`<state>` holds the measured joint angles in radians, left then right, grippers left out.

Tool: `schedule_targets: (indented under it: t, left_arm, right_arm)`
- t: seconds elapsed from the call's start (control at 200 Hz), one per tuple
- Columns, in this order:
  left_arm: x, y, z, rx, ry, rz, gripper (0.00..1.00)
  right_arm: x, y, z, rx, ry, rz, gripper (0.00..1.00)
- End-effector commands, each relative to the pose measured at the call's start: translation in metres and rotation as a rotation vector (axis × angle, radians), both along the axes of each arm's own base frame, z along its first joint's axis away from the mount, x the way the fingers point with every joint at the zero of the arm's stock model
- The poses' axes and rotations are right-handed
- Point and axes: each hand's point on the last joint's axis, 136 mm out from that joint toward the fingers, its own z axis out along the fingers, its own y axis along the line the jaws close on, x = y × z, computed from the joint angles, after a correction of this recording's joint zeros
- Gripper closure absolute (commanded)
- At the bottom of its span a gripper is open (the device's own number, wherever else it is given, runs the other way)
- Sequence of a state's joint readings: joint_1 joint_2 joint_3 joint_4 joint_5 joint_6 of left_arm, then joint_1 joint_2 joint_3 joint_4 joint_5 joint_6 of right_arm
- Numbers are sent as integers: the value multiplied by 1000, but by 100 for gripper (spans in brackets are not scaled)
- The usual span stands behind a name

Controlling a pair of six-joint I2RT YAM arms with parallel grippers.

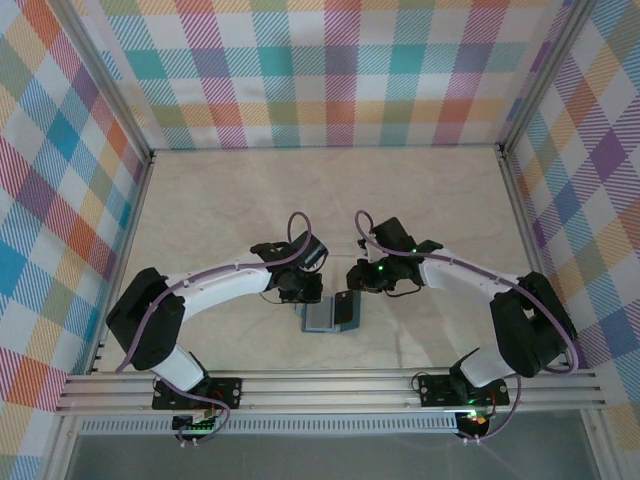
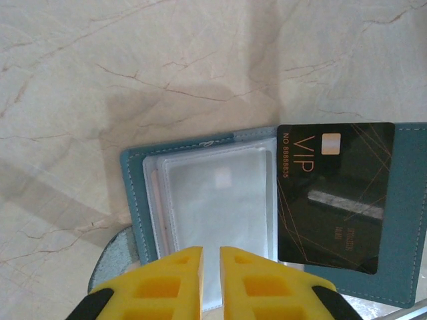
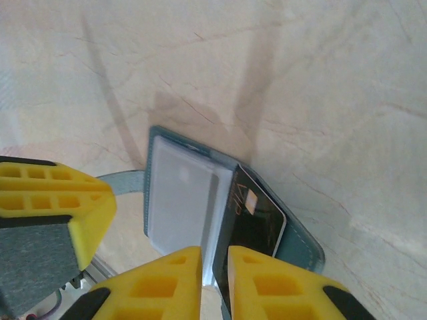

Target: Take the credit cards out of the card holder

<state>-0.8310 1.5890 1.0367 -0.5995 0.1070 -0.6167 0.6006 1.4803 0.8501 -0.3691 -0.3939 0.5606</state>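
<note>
Left claw (image 2: pixel 211 280) sits slightly open, right claw (image 3: pixel 215 280) unreadable; the credit card (image 2: pixel 333 197) at the card holder's (image 2: pixel 133 193) three o'clock looks stiff, slick, so pinch its edge.

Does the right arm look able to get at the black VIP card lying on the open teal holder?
Probably yes. The black VIP card lies uncovered on the open teal card holder, its near edge just ahead of the right pincer; nothing sits between them.
</note>
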Motion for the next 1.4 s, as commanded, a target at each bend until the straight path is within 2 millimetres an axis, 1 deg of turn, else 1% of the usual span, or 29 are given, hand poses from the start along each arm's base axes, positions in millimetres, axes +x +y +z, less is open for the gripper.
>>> schedule_targets:
  t: [0.0, 0.135, 0.29, 0.47, 0.555, 0.745, 1.215, 1.395]
  left_arm:
    - [-7, -2, -11, 15, 44, -13, 86]
    - [-9, -2, -25, 38, 74, -20, 86]
    - [-10, -2, -33, 46, 90, -20, 86]
    - [-11, -1, -38, 51, 97, -19, 86]
    - [-12, -1, -39, 55, 100, -20, 86]
    - [-13, 0, -44, 60, 110, -19, 87]
    - [-14, -2, -49, 59, 126, -23, 87]
    - [-15, -3, -50, 58, 128, -24, 87]
  right_arm:
    - [-12, -7, -11, -25, 93, -30, 79]
    - [-16, -10, -21, -47, 129, -40, 76]
    - [-18, -11, -31, -67, 159, -48, 72]
    - [-19, -12, -40, -86, 184, -55, 69]
    - [-20, -16, -45, -109, 194, -64, 67]
    - [-22, -21, -51, -139, 203, -72, 64]
    - [-26, -8, -62, -101, 250, -72, 60]
    - [-25, 1, -57, -47, 253, -68, 60]
